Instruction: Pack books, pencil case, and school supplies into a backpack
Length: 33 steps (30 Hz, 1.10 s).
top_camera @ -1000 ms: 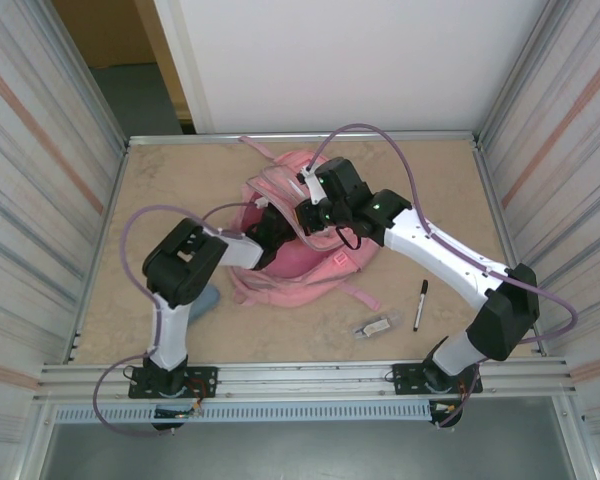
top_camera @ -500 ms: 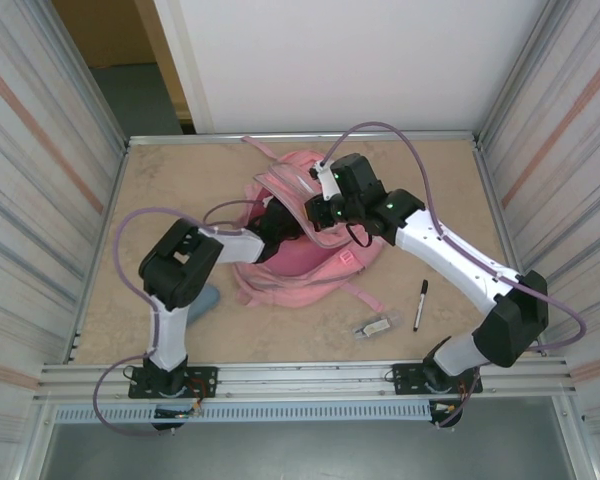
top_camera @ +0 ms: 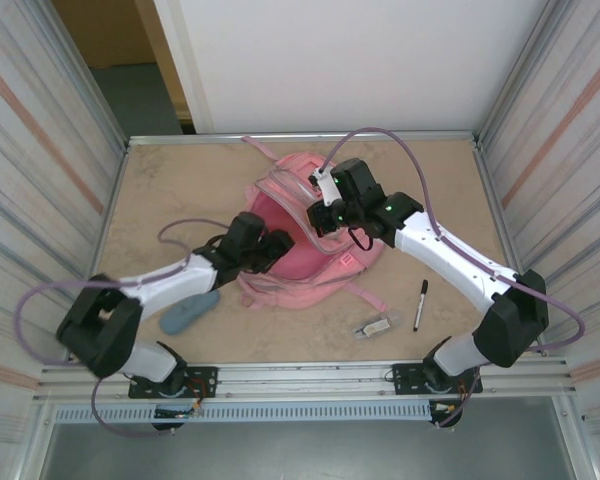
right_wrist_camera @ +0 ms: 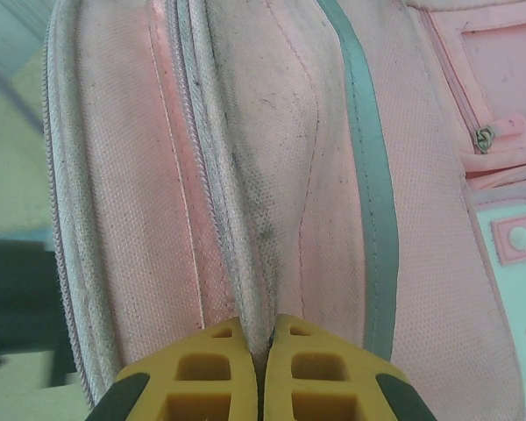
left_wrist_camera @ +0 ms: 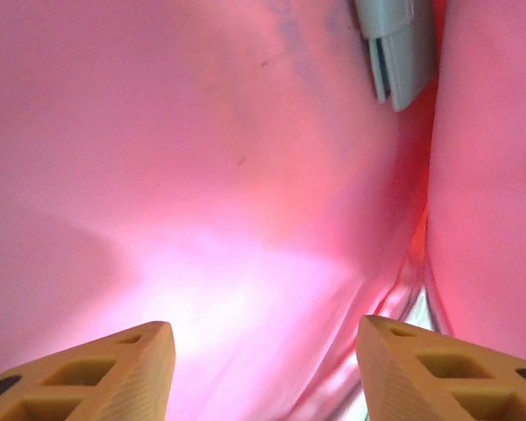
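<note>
The backpack (top_camera: 325, 255) lies at the middle of the tabletop (top_camera: 160, 195) in the top view, its mouth gaping toward the left of the frame and showing a darker pink lining. The right fingers (top_camera: 315, 218) sit on the upper lip of that mouth; in the right wrist view the right fingers (right_wrist_camera: 210, 373) are pressed together at the bottom centre, clamped on a ridge of the backpack's (right_wrist_camera: 351, 175) pink fabric beside a zip line. The left fingers (top_camera: 278, 246) reach into the mouth from the left; in the left wrist view the left fingers (left_wrist_camera: 114, 368) stand apart at the bottom corners with nothing between them, facing the glowing pink lining, and a grey-green book (left_wrist_camera: 399, 48) pokes in at the upper right. Outside the bag, the pencil case (top_camera: 188, 312) lies at lower left just beside the left arm (top_camera: 170, 280). The pen (top_camera: 420, 304) and the clear item (top_camera: 375, 326) lie near each other at lower right, apart from the backpack.
</note>
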Each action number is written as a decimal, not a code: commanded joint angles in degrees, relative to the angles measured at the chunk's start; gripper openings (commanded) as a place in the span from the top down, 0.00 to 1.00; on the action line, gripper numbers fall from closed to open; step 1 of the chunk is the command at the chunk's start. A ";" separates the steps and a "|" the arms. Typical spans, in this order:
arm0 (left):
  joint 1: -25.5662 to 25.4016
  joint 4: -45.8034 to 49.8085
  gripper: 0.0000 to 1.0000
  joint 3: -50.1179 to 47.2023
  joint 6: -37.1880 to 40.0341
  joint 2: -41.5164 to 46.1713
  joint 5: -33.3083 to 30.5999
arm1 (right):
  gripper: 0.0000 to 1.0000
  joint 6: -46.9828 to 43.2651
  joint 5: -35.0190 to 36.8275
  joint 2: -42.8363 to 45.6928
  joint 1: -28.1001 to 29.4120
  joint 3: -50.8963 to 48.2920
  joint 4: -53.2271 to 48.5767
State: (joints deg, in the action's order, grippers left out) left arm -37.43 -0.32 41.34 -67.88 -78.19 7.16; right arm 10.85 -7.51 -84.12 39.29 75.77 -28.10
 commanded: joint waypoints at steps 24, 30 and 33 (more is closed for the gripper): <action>23.30 51.49 0.03 -3.35 27.62 26.31 -15.75 | 1.00 -10.94 19.60 -16.73 12.02 -4.16 -4.49; 23.72 42.61 0.06 -11.22 22.96 23.82 -11.26 | 0.77 -9.14 18.52 -14.04 7.99 -5.72 -4.65; 23.73 40.17 0.07 -13.04 21.96 23.29 -9.41 | 0.69 -9.01 18.74 -11.03 7.32 -6.68 -4.78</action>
State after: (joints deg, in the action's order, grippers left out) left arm -14.17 44.49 30.96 -43.79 -54.11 -5.43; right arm 1.04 9.30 -98.94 47.44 69.89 -31.70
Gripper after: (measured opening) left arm 0.934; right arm 0.292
